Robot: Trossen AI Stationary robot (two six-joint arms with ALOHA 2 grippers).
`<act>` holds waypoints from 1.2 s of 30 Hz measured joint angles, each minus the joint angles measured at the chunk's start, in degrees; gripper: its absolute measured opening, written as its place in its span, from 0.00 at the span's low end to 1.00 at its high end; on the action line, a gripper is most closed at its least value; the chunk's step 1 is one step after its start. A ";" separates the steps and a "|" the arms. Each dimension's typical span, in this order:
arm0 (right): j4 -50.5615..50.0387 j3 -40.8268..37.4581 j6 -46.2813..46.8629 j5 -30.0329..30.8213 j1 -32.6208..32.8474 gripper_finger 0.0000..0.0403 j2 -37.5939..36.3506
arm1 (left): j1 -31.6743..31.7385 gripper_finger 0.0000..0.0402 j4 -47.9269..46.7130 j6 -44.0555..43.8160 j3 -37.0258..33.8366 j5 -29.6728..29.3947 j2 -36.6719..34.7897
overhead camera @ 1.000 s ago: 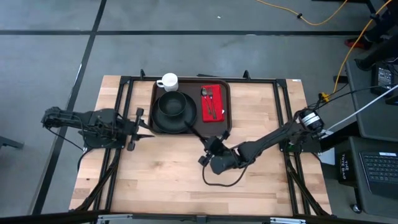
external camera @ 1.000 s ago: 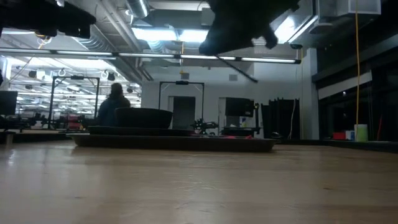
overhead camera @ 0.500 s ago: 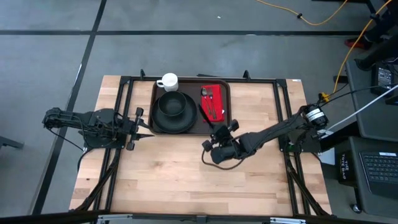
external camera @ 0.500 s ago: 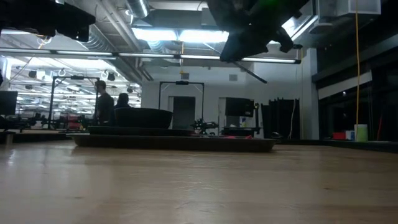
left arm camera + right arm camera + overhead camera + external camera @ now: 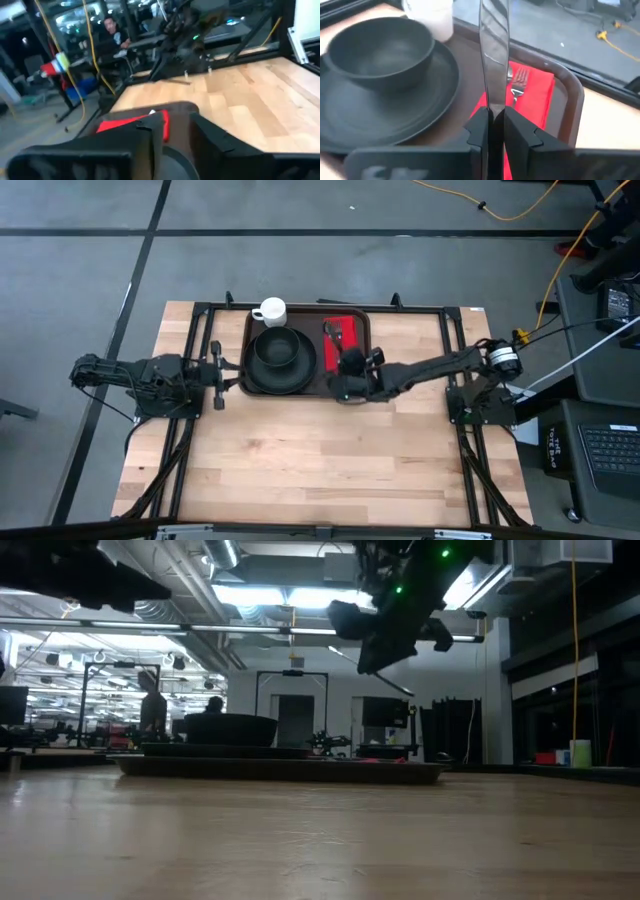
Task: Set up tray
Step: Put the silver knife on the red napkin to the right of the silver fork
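Observation:
The dark brown tray lies at the table's far middle. On it stand a black plate with a black bowl, a white cup and a red napkin bearing a fork and a spoon. My right gripper hangs above the tray's near part, between plate and napkin, shut on a metal knife. My left gripper waits level just left of the tray, open, with nothing between its fingers. My right gripper pinches the knife's narrower part, below the blade, between its two fingers. The fingers slant down toward the table's far edge, and the knife runs on along them. The blade points forward over the napkin's edge beside the plate, lifted clear of the tray.
Black frame rails run along the table's left and right sides. Bare wood spreads over the near half. A person stands in the room beyond the table.
My right gripper has carried the knife from the table's middle toward the far edge, over the tray's near part, while its wrist turned. The knife stays clear of the table. My left gripper has moved a little toward the far edge, turning as it went.

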 joint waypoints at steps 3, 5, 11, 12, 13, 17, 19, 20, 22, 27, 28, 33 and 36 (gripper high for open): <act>0.03 0.00 0.00 -2.27 -2.61 0.12 0.00 | 0.00 0.21 1.60 3.14 0.02 -0.34 -0.05; 0.02 0.01 0.00 -4.17 -4.28 0.12 0.00 | 0.00 0.21 1.62 4.15 0.02 -0.05 -0.01; -3.72 3.99 0.17 -10.04 -9.03 0.12 0.00 | 0.00 0.20 1.87 6.56 0.02 0.11 -0.03; -5.01 5.02 0.15 -10.13 -9.56 0.12 0.00 | 0.00 0.21 1.87 6.59 0.00 0.11 -0.03; -6.64 6.18 0.15 -9.95 -10.07 0.12 0.00 | 0.00 0.21 1.87 6.61 0.02 0.11 -0.03; -13.76 10.39 2.78 -10.96 -12.93 0.12 0.00 | 0.00 0.21 1.87 6.69 0.02 0.13 -0.03; -16.42 11.66 4.85 -14.33 -14.94 0.12 0.00 | 0.00 0.21 1.87 6.72 0.02 0.13 -0.03; -17.02 11.95 5.43 -15.91 -15.90 0.12 0.00 | 0.00 0.21 1.87 6.74 0.02 0.14 -0.03; -17.33 12.02 6.27 -17.83 -17.46 0.12 0.00 | 0.00 0.21 1.95 6.74 0.02 0.15 -0.03; -18.04 12.02 8.11 -20.27 -20.50 0.12 0.00 | 0.00 0.21 3.83 6.74 0.02 0.19 -0.01; -18.03 12.02 8.54 -20.44 -20.83 0.12 0.00 | 0.00 0.21 4.08 6.74 0.02 0.20 -0.01; -17.81 12.02 9.46 -20.88 -21.09 0.12 1.19 | 0.00 0.21 4.06 6.74 0.02 0.20 -0.01; -17.86 12.02 10.67 -22.13 -20.92 0.12 2.51 | 0.00 0.21 4.08 6.74 0.02 0.20 -0.01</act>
